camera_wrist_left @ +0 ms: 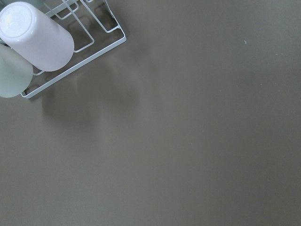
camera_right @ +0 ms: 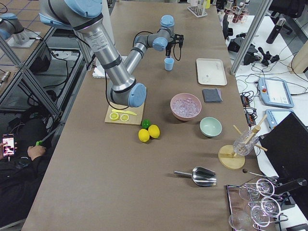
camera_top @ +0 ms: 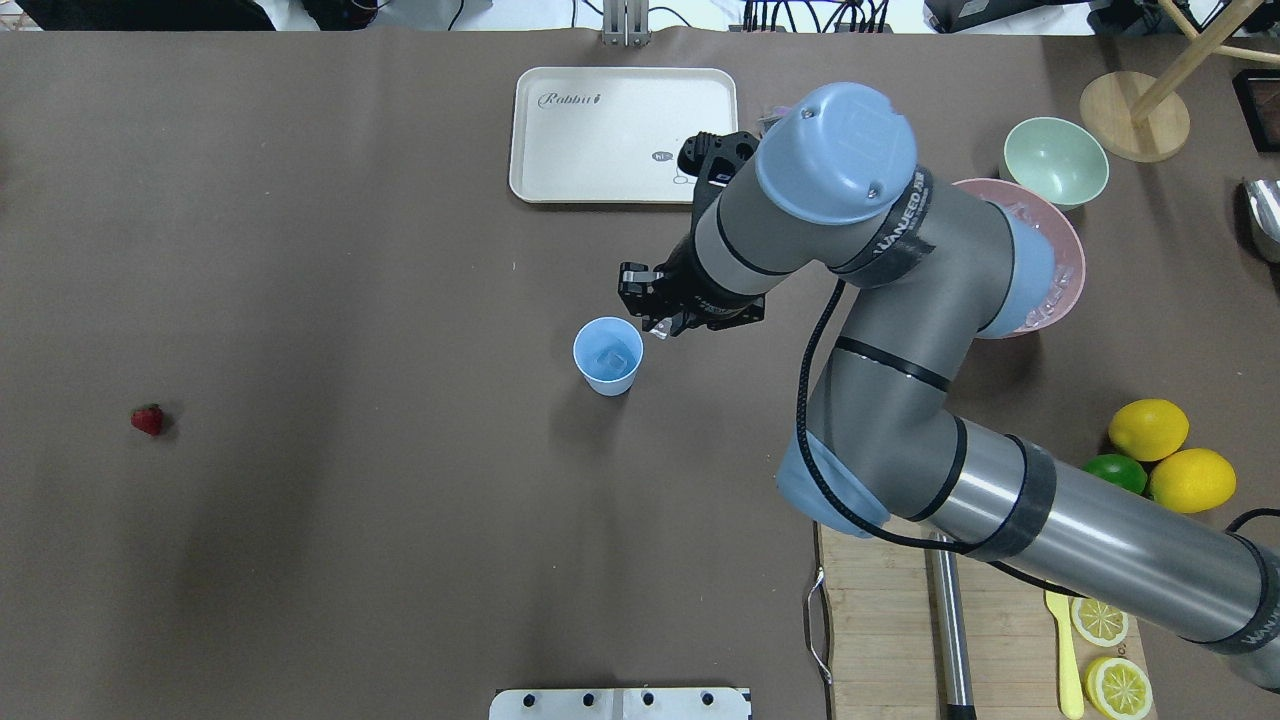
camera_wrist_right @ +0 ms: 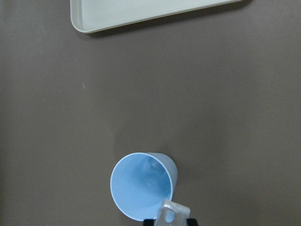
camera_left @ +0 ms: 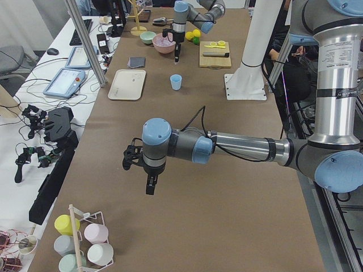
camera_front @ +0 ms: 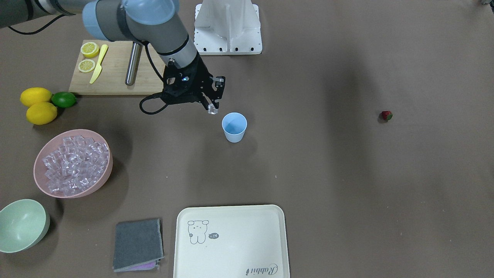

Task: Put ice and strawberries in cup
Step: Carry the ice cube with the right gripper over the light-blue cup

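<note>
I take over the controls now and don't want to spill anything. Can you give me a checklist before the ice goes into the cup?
1. Right claw grips an ice cube: ok.
2. Cup upright, mouth open: ok.
3. Cube over the cup's mouth: not ok, it hangs beside the rim.
4. Ice already in the cup: cannot tell for sure; something glassy shows inside.
5. Strawberry on the table, far from the cup: ok.
6. Left claw away from the cup: ok.

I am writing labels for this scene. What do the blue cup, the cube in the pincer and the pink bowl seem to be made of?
The cup looks like matte light blue plastic: thin rim, no shine. The cube, held by the right pincer, looks clear and glassy, either ice or acrylic; the pictures cannot settle which. The pink bowl looks like smooth matte plastic or melamine, evenly coloured.
</note>
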### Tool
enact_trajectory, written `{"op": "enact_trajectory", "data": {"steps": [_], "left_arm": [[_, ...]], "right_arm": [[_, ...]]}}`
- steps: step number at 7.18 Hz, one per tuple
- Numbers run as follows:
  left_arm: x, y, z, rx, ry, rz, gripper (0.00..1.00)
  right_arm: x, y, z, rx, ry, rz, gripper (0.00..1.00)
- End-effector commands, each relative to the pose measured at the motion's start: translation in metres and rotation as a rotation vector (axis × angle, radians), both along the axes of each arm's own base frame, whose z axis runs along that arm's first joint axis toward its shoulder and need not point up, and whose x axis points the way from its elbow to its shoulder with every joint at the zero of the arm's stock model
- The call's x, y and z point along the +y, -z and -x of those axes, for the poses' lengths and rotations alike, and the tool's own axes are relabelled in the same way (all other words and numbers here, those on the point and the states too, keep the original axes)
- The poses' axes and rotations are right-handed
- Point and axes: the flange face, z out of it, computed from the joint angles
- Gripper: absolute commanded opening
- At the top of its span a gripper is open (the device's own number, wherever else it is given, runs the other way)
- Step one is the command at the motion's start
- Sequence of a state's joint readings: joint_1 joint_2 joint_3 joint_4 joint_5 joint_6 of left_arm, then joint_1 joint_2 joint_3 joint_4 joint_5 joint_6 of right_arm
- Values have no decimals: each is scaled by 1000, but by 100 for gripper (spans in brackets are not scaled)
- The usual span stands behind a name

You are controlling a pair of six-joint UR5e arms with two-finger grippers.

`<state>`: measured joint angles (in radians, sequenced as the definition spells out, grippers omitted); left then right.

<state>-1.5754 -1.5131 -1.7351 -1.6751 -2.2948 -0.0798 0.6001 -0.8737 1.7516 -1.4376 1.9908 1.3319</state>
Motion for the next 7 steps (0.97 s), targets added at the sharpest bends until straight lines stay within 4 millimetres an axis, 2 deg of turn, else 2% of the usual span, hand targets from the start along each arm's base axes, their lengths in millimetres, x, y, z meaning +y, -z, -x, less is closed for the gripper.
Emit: {"op": "enact_trajectory", "data": {"steps": [1,2,3,4,7], "left_arm": [[1,-1,0,1,0,2,98],[0,-1,0,0,0,2,98],[-1,-1,0,0,0,4,98],[-1,-1,0,0,0,4,98],[0,-4,0,0,0,10,98]], "right_arm": [[10,-2,35,31,1,0,0],[13,-4,45,41,5,0,0],[14,3,50,35,4,4,0],[10,11,56,36,2,3,0],[-2,12,66,58,-22,0,0]]}}
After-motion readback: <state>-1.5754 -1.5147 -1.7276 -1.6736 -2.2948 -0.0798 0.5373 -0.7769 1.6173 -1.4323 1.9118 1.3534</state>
